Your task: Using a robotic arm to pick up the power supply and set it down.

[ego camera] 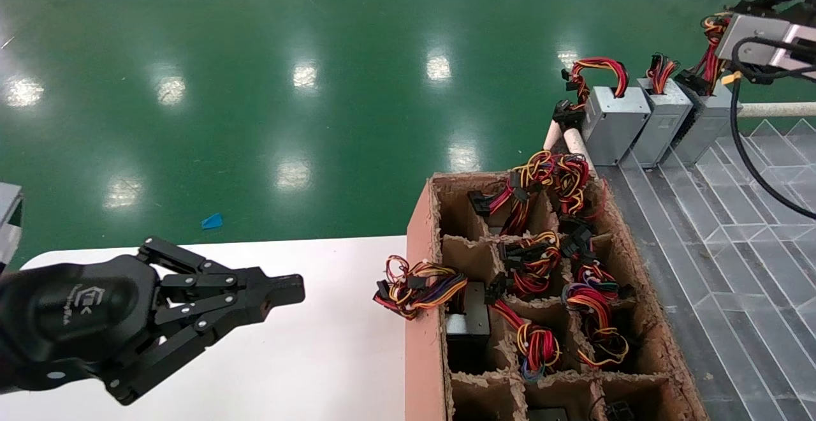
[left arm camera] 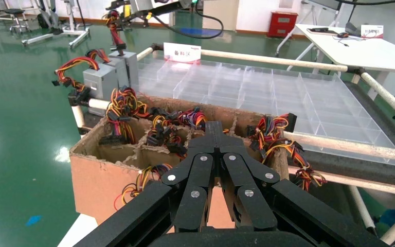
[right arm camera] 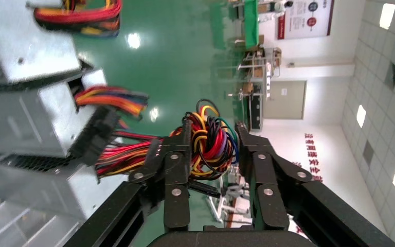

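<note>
Between the right pincer's (right arm camera: 213, 141) half-open fingers, the power supply's (right arm camera: 28, 180) wire bundle, gripped.

A factory or industrial workshop hall. A glossy green painted floor (ego camera: 255, 57) reflects rows of ceiling lights. A divided cardboard crate (ego camera: 542, 293) holds wired power supplies beside a white table (ego camera: 306, 357). Farther off stand workbenches, a red cabinet (left arm camera: 281, 24) and wall posters (right arm camera: 304, 19).
</note>
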